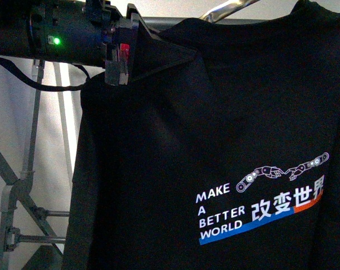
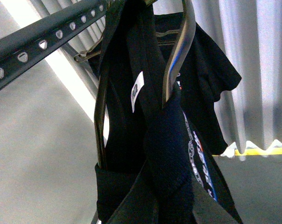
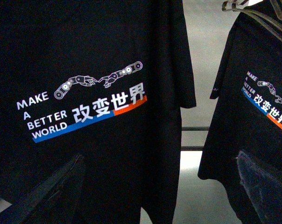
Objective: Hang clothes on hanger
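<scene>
The left gripper (image 1: 120, 66) has its jaws closed on a thick fold of the black T-shirt (image 1: 215, 140) at the shoulder, next to the collar. In the left wrist view the bunched fabric fills the gap between the two dark fingers (image 2: 114, 196). A red light glows at the gripper's base, and a green one further back on the arm.

The right gripper (image 3: 155, 196) stands with its jaws wide apart and grips nothing. Its fingers (image 3: 47, 189) sit in front of the shirt's printed face, below the "MAKE A BETTER WORLD" print (image 3: 80, 109); whether they touch the cloth cannot be told.

The T-shirt hangs full length on a coat hanger (image 2: 178, 56), whose arm passes inside the collar near a white label (image 2: 137, 91). It hangs right by the clothes rack (image 2: 33, 44), just below the rail with heart-shaped holes. Whether the hook (image 1: 232, 8) rests on the rail cannot be told.

A second printed T-shirt (image 3: 253, 130) hangs beside it on its own hanger.
</scene>
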You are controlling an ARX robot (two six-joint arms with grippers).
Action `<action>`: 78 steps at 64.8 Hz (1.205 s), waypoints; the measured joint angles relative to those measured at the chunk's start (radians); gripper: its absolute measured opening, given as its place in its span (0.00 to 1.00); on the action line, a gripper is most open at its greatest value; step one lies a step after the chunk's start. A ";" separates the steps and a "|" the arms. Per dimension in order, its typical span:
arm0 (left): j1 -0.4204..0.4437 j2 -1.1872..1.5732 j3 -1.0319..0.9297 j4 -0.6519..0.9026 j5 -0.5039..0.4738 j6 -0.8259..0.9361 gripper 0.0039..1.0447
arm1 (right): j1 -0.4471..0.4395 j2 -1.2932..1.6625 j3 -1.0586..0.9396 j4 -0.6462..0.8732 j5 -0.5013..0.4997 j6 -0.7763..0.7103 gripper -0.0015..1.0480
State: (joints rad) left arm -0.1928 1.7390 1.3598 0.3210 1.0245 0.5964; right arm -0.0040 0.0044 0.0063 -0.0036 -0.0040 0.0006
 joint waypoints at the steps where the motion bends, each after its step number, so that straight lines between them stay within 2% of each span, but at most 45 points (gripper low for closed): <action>1: 0.000 0.000 0.000 0.000 0.000 0.000 0.04 | -0.003 0.003 0.000 -0.003 -0.017 0.005 0.93; 3: 0.000 0.000 0.000 0.000 0.000 0.000 0.04 | -0.054 0.040 0.024 -0.049 -0.171 0.027 0.93; 4: 0.000 0.000 0.000 0.000 0.000 0.001 0.04 | -0.073 0.058 0.031 -0.056 -0.216 0.035 0.93; 5: 0.000 0.000 0.000 0.000 -0.001 0.001 0.04 | -0.117 0.097 0.044 -0.055 -0.312 0.039 0.93; 11: 0.000 0.000 0.000 0.000 -0.003 0.002 0.04 | -0.304 0.273 0.113 0.048 -0.622 0.060 0.93; 16: -0.001 0.000 0.000 0.000 -0.003 0.003 0.04 | -0.461 0.431 0.201 0.192 -0.813 0.054 0.93; 22: 0.001 0.000 0.000 0.000 -0.003 0.003 0.04 | -0.578 0.618 0.329 0.369 -0.915 0.052 0.93; 31: 0.002 0.000 0.000 0.000 -0.004 0.003 0.04 | -0.600 0.871 0.549 0.521 -0.935 -0.002 0.93; 41: 0.002 0.000 0.000 0.000 -0.004 0.003 0.04 | -0.532 1.052 0.768 0.508 -0.965 -0.158 0.93; 51: 0.000 0.000 0.000 0.000 -0.003 0.003 0.04 | -0.424 1.165 0.955 0.429 -0.975 -0.452 0.93; 57: 0.001 0.000 0.000 0.000 -0.004 0.003 0.04 | -0.327 1.228 1.054 0.316 -0.976 -0.731 0.93; 59: 0.002 0.000 0.000 0.000 -0.004 0.003 0.04 | -0.312 1.238 1.065 0.295 -0.974 -0.778 0.93; 68: 0.002 0.000 0.000 0.000 -0.004 0.003 0.04 | -0.220 1.313 1.129 0.176 -0.923 -1.064 0.93; 78: 0.001 0.000 0.000 0.000 -0.003 0.003 0.04 | -0.160 1.407 1.198 0.136 -0.863 -1.244 0.93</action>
State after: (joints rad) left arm -0.1921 1.7390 1.3598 0.3214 1.0214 0.5991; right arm -0.1638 1.4113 1.2045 0.1326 -0.8669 -1.2430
